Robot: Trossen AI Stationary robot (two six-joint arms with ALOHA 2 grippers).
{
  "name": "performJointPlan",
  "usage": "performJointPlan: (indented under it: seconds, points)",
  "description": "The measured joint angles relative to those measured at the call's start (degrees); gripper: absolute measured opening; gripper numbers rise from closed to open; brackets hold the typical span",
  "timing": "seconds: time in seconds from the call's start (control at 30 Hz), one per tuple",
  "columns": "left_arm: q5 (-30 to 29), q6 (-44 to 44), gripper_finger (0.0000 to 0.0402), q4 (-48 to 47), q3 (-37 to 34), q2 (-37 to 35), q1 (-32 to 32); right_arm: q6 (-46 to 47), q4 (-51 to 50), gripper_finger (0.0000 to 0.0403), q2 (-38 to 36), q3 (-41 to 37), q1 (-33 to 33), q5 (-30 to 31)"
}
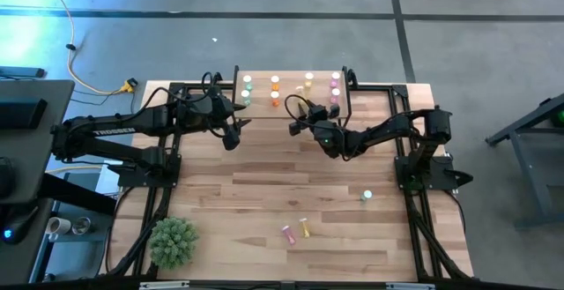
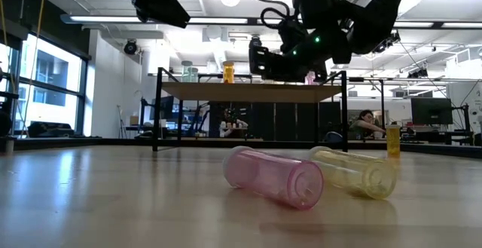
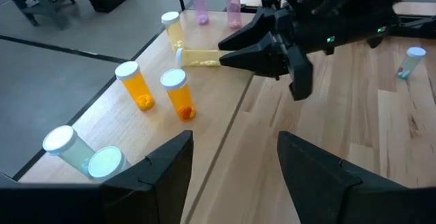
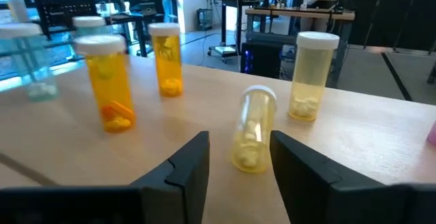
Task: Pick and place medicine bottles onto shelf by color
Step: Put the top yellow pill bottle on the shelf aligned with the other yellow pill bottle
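Light-wood planks make up the tabletop (image 1: 264, 184), with grey floor beyond it. At its far edge stands the small low light-wood shelf on thin black legs (image 1: 261, 91), carrying upright white-capped bottles in rows: green (image 1: 247, 81), orange (image 1: 275, 82), yellow (image 1: 309, 78) and pink (image 1: 335, 78).

At the shelf's front edge, the right gripper (image 4: 238, 157) has its two dark fingers spread. Just ahead of them, a translucent yellow bottle with a white cap (image 4: 251, 131) lies toppled on its side on the shelf, lined up with the gap but free of either finger. An upright yellow bottle (image 4: 313, 75) stands just beside it; two orange ones (image 4: 109, 83) stand farther along.

Near the shelf's other end hovers the left gripper (image 3: 231, 164), fingers spread and empty.

On the near tabletop a pink bottle (image 2: 275, 176) and a yellow bottle (image 2: 355, 171) lie side by side; a green one (image 1: 367, 197) stands near the right arm's base
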Motion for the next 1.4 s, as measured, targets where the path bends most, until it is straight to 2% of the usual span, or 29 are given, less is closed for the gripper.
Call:
performJointPlan:
  seconds: [0.3,0.47,0.57,0.73,0.87,1.0,1.17,1.4]
  points:
    - [0.0,0.0,0.0202,0.0,0.02,0.0,0.0,-0.13,-0.27,0.0146,-5.79,0.02,1.94,1.44]
    - [0.0,0.0,0.0202,-0.09,0.02,0.0,0.0,-4.89,-8.23,0.0146,-10.6,4.73,2.52,-0.79]
    - [0.0,0.0,0.0202,-0.11,0.0,0.0,0.0,-3.97,-24.22,0.0146,-12.88,11.78,1.45,-3.67]
    - [-0.17,-0.02,0.0202,-0.28,0.0,0.0,0.0,8.15,-59.73,0.0146,-12.39,28.18,-3.47,-12.52]
    - [-0.48,-0.19,0.0202,-0.79,0.01,0.0,-0.02,14.28,-75.63,0.0146,-10.59,36.75,-7.57,-20.18]
    - [-0.8,-0.46,0.0202,-1.1,0.01,0.0,-0.02,15.23,-79.68,0.0146,-9.97,40.47,-10.23,-28.13]
    - [-1.27,-0.59,0.0202,-2.06,0.0,0.0,-0.02,19.24,-82.12,0.0146,-9.43,40.79,-13.41,-36.29]
    - [-1.31,-1.57,0.0202,-2.57,0.01,0.0,-0.02,22.1,-85.37,0.0146,-7.61,40.75,-15.23,-38.53]
